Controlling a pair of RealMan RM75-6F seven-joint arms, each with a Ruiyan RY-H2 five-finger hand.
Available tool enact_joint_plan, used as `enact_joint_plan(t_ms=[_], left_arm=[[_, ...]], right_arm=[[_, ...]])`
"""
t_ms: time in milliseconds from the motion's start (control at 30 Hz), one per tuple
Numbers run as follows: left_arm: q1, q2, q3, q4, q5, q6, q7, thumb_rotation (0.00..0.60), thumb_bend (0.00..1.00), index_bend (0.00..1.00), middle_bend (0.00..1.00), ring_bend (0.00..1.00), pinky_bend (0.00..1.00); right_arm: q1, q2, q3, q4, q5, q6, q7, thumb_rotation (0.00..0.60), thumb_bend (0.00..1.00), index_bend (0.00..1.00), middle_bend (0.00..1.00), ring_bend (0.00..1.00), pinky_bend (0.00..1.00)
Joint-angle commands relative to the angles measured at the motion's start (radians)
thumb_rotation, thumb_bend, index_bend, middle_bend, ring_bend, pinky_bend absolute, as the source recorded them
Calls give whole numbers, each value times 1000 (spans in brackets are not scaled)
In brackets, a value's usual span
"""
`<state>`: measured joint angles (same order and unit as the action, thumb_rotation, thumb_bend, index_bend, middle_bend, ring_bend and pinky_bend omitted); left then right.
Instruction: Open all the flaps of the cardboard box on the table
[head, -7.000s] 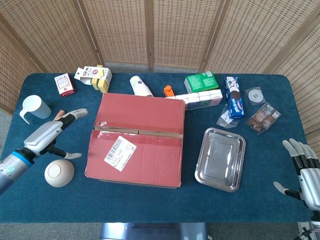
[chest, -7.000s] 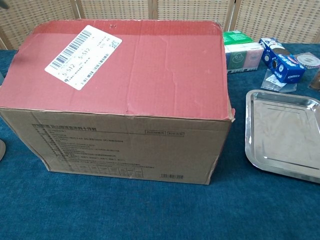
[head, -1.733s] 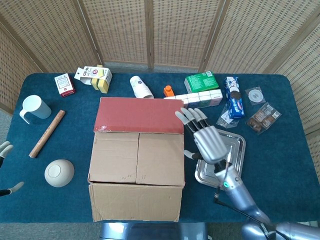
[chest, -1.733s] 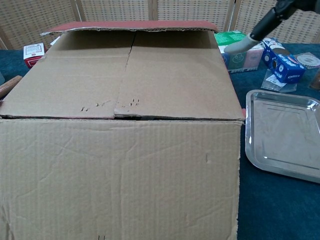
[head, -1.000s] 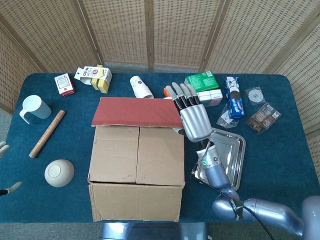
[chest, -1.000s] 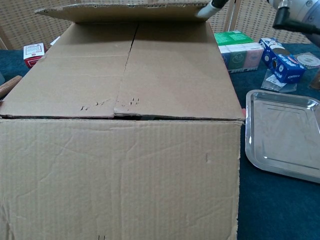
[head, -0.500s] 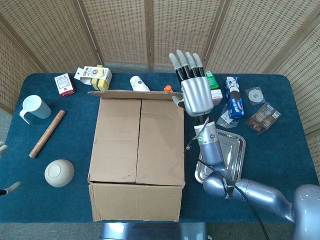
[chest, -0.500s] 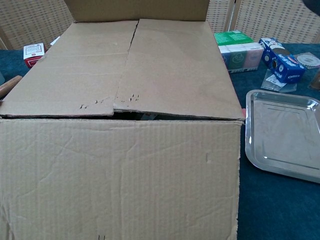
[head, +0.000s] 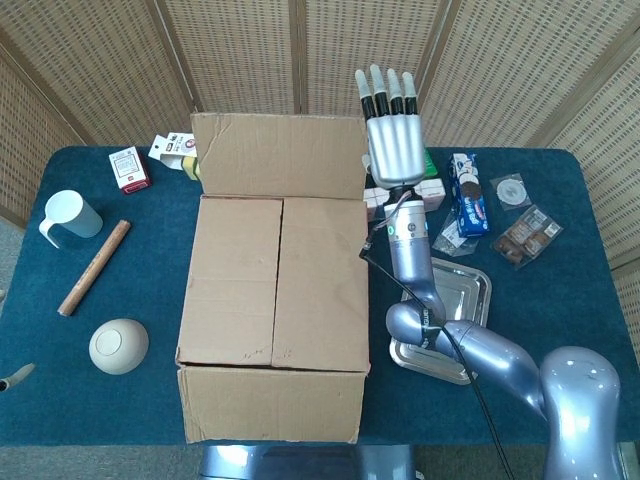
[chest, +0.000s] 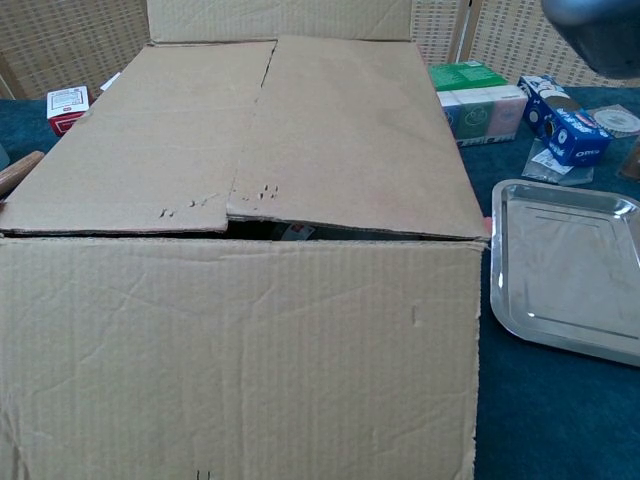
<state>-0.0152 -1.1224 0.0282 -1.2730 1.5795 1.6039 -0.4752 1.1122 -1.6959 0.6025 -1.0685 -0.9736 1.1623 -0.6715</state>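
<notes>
At frame centre, the cardboard box (head: 275, 300) shows light, stiff flaps best lifted at their free middle seam, while the right hand (head: 393, 135), upper centre, is spread wide, empty.

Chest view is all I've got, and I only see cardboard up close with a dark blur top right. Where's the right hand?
Observer: The right hand is raised beside the far flap, fingers spread, holding nothing.
Operator: Is that far flap fully open?
Observer: From the head view it stands up at the back of the cardboard box; its brown inner face shows.
Operator: Anything on the table left of the box that I can't see?
Observer: A round cream bowl sits near the box's front left corner, with a white mug further back.
Operator: And the left hand?
Observer: Only a fingertip shows at the left edge, but the hand is open.
</notes>
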Motion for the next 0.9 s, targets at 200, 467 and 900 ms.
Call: enact_joint_plan(t_ms=[200, 467, 900], left_arm=[[-6, -1, -1, -3, 9, -9, 2, 600, 2, 0, 0, 0, 68], [-38, 23, -7, -21, 37, -24, -1, 600, 2, 0, 0, 0, 67], [-229, 129, -63, -130, 134, -135, 32, 600, 2, 0, 0, 0, 68]], right_arm=[[-33, 32, -34, -28, 3, 13, 31, 600, 0, 0, 0, 0, 7], [-121, 133, -71, -174, -8, 34, 86, 600, 0, 0, 0, 0, 10], [-414, 429, -224, -484, -205, 128, 381, 600, 0, 0, 0, 0, 12]])
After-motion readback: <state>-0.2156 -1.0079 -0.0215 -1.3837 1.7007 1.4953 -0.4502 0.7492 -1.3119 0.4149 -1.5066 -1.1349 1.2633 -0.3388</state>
